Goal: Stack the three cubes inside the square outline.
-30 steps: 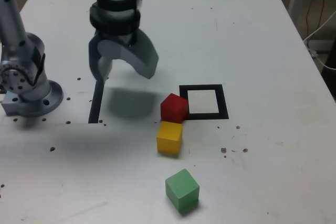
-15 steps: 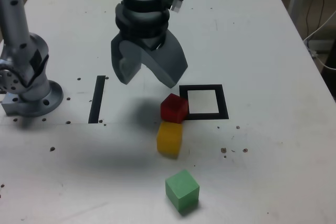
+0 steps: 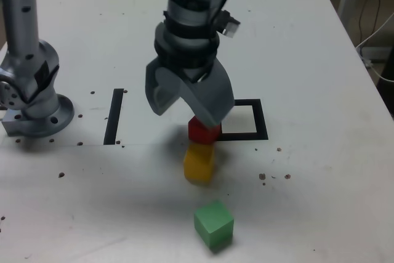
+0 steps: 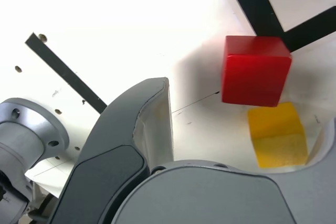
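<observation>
Above the bench (image 3: 320,164), can see the hand (image 3: 188,119) hanging with both fingers spread well apart, tilted, pointing down, and pinching nothing. In the exterior view, covering the top of the red cube (image 3: 204,133) and part of the square outline's (image 3: 261,129) near-left side.

Just under and beyond the fingers, can find the red cube lying on the bench at the outline's lower-left corner, outside the white centre; cannot tell whether touching the black border. Right beside the red cube, toward the exterior view's bottom, can make out the yellow cube (image 3: 199,165), dimmed by shadow. In the wrist view, can see both cubes from above, with the yellow one close to one finger's curved edge and apart from the other finger.

Farther toward the exterior view's bottom, can spot the green cube (image 3: 214,223), well apart from the other two and turned with a corner toward the camera. Nowhere see one cube on top of another.

Toward the exterior view's left, can see the black strip (image 3: 114,117) lying straight on the bench and, past that, the round grey base (image 3: 40,115) of the arm. Across the bench, can notice small brown marks.
</observation>
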Controlling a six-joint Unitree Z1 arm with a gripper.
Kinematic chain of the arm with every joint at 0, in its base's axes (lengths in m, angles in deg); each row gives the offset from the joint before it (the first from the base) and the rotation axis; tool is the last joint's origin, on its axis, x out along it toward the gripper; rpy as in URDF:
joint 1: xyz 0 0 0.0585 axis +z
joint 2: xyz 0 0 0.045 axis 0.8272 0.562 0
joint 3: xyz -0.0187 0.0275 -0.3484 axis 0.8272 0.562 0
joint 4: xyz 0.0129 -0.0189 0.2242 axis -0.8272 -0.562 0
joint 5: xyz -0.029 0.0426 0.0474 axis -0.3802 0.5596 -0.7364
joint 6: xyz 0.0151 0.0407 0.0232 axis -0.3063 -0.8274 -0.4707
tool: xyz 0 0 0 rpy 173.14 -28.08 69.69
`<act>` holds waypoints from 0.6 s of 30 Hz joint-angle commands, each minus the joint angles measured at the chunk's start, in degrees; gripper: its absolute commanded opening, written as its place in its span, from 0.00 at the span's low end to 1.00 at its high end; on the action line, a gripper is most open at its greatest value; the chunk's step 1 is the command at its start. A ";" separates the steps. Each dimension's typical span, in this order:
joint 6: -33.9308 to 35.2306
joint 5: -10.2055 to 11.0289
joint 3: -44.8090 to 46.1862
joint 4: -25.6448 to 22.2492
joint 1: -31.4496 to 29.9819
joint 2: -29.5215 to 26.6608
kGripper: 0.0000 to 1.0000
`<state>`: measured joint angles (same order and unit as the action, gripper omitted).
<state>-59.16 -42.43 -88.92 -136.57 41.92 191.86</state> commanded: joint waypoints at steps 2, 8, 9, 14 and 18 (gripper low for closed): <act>-0.34 0.25 -1.08 0.30 -0.17 2.40 0.95; -0.49 0.85 -2.54 1.04 -0.17 5.39 0.91; -0.50 0.91 -2.73 1.15 -0.17 5.83 0.90; -0.54 1.15 -3.44 1.65 -0.05 7.63 0.81; -0.54 1.17 -3.52 2.64 0.35 8.53 0.68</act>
<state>-59.59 -41.35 -92.28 -134.51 41.99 199.81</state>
